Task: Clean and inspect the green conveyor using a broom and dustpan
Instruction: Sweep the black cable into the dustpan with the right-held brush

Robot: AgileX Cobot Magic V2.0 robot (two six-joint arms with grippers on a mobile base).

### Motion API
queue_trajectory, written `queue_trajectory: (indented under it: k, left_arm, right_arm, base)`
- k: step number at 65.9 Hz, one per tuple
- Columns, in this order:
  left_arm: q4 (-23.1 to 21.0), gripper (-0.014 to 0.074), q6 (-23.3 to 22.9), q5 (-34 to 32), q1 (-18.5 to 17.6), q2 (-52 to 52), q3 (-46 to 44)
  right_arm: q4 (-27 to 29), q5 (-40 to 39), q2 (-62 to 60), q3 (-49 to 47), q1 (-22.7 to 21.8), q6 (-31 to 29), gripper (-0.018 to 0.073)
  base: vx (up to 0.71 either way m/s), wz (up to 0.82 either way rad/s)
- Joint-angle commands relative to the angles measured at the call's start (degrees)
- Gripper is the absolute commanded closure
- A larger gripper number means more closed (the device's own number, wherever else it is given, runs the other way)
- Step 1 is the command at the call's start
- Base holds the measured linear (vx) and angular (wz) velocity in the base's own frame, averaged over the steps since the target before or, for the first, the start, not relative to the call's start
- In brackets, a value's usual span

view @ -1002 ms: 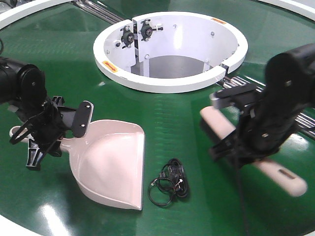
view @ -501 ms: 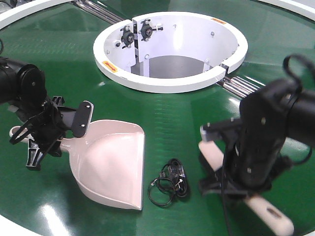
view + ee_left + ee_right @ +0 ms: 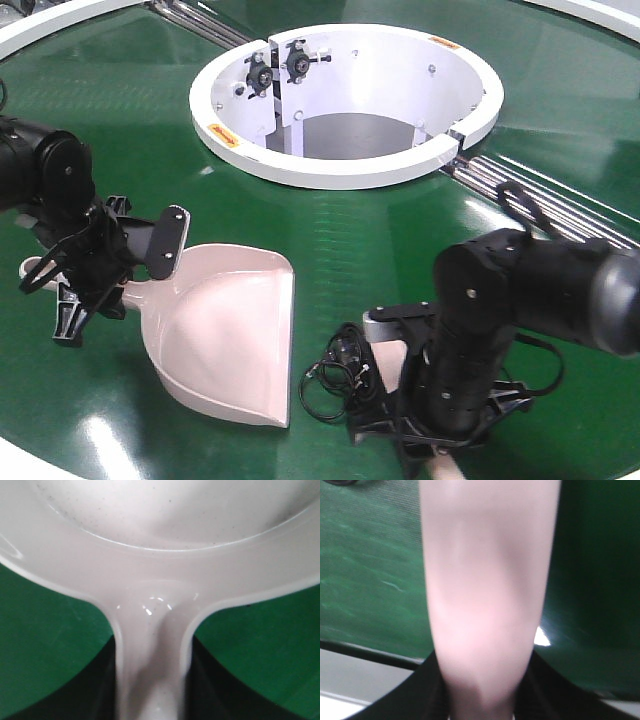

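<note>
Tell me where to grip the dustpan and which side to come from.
Grip the dustpan by its narrow handle, just behind where it flares into the scoop. Come from the robot's left: the handle points that way and the straight open edge faces right. The scoop looks too broad to clamp. The left hand is clamped there.

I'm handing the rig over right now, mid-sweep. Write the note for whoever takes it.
Left gripper: shut on the handle of the dustpan. The pan rests on the green conveyor, straight front edge facing the right arm.
Right gripper: shut on the broom, held low over the belt; bristles not visible.
Black tangle of cord and rings lies on the belt between pan edge and broom.
Done: both tools grasped.
Left: sweep the tangle into the pan, then inspect the belt.
</note>
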Motion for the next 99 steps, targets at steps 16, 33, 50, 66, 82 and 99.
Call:
queue_trajectory:
  k: [16, 33, 50, 66, 82, 99]
  left_arm:
    - [-0.5, 0.0603, 0.4, 0.7, -0.6, -2.2, -1.7]
    - [-0.5, 0.0603, 0.4, 0.7, -0.6, -2.2, -1.7]
    - [-0.5, 0.0603, 0.4, 0.7, -0.6, -2.2, -1.7]
    - [-0.5, 0.0603, 0.4, 0.7, -0.6, -2.2, -1.7]
    - [-0.5, 0.0603, 0.4, 0.7, -0.6, -2.2, -1.7]
    - [-0.5, 0.0603, 0.4, 0.8, -0.6, -2.2, -1.7]
  right_arm:
    - [14.2, 0.9, 7.8, -14.2, 1.4, -10.5, 0.0563]
    - [14.9, 6.0, 17.3, -30.4, 5.7, -11.2, 0.0563]
    - [13.6, 8.7, 23.5, -45.3, 6.6, -10.9, 0.0561]
    - [8.1, 10.1, 22.4, -51.3, 6.4, -10.2, 0.0561]
    - [-1.5, 11.0, 19.1, -51.1, 4.3, -7.7, 0.0559]
    - [-7.9, 11.3, 13.7, -51.0, -2.1, -8.1, 0.0559]
  base:
    - [0.00, 0.00]
    - [0.00, 0.00]
    - [0.00, 0.00]
    - [0.00, 0.00]
    - [0.00, 0.00]
    - [0.00, 0.00]
